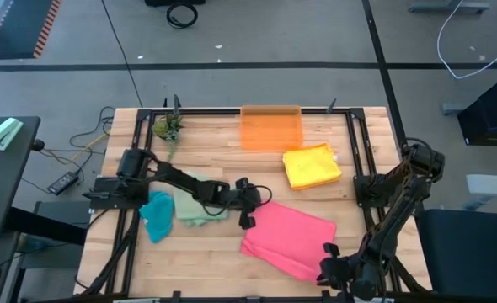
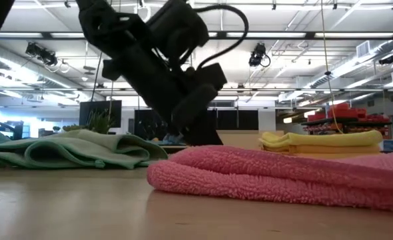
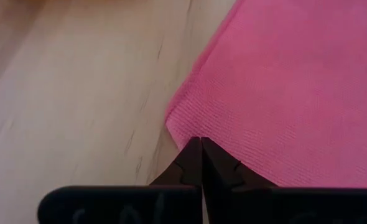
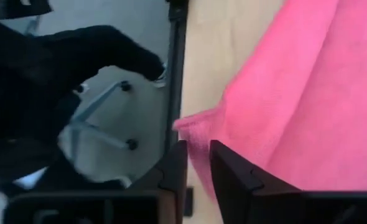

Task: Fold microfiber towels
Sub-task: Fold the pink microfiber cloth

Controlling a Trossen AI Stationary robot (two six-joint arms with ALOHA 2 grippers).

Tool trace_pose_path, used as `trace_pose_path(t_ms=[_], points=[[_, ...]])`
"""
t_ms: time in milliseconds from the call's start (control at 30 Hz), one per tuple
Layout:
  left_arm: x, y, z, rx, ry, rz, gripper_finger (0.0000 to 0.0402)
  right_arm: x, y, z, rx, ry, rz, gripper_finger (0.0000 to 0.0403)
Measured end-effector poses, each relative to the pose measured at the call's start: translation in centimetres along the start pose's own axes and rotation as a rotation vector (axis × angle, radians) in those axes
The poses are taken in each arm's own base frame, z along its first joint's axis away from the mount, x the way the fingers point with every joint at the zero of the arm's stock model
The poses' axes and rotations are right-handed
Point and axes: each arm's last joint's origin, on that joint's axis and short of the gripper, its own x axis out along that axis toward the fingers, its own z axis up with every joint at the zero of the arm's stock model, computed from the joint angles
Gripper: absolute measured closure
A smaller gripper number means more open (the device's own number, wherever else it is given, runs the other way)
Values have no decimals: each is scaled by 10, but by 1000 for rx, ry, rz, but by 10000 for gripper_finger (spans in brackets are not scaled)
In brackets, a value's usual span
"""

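Landmark: I place everything against the folded pink microfiber towel [image 1: 289, 238], which lies flat on the wooden slat table [image 1: 316, 139], in the half nearest me.
Towel axis: its long axis runs slantwise, from the end by the left gripper down toward the end by the right gripper; from table height [image 2: 276, 175] I see it doubled, with a rounded fold facing the camera.
Left gripper: the left gripper [image 1: 247, 220] sits at the pink towel's end toward the table's middle; in its wrist view its fingers [image 3: 185, 167] are pressed together, tips at a towel corner [image 3: 175, 126], nothing visibly between them.
Right gripper: the right gripper [image 1: 330, 252] is at the pink towel's opposite corner, by the table's near edge; its fingers [image 4: 171, 169] stand slightly apart with the corner of the cloth [image 4: 196, 127] lying in the gap, so I read them as loosened rather than pinching.
Edges: that corner stops short of the table's black frame rail [image 4: 175, 68], with floor beyond.
Open room: bare wood lies beyond the pink towel's left-gripper end.
Other cloths: a crumpled sage green towel [image 1: 196, 202] and a teal towel [image 1: 157, 215] lie beyond the left gripper; a folded yellow towel [image 1: 311, 165] lies farther back, near a translucent orange plastic bin [image 1: 271, 128].
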Motion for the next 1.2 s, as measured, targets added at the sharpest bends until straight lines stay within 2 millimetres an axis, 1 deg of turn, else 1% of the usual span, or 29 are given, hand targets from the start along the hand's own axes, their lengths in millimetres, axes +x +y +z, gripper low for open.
trace_pose_path(t_ms=[67,133,233,300,400,533,633,733,767,833,900,967,1067,1133,1200], points=[[0,2,0,0,13,-8,398,-6,-3,1,4,-1,-36,301],[1,4,-1,0,31,-2,396,-9,-12,-1,5,-16,-135,294],[-3,7,-1,-16,66,13,397,-12,-29,3,11,-15,-287,295],[-8,9,0,-25,83,40,398,-8,-43,4,54,-2,-347,303],[-22,11,2,-9,109,121,396,3,-66,3,110,32,-373,316],[-51,11,20,6,49,224,398,16,-91,5,123,9,-369,323],[-69,11,33,16,-12,230,394,21,-105,9,107,-7,-381,324],[-80,2,45,5,-105,186,392,23,-117,12,83,4,-418,325],[-80,-2,45,-1,-115,151,395,23,-120,13,65,9,-426,329],[-71,-15,39,-4,-112,63,397,24,-124,14,23,25,-436,345],[-58,-27,26,7,-81,31,395,24,-129,14,-5,35,-444,369],[-49,-37,17,4,-79,6,394,25,-132,13,-43,50,-435,392],[-37,-48,5,-10,-68,-9,397,28,-132,15,-155,26,-394,398],[-30,-51,-5,-7,-31,-4,396,30,-129,15,-263,7,-365,399],[-25,-52,-10,-14,-18,0,395,30,-128,15,-330,-3,-351,400]])
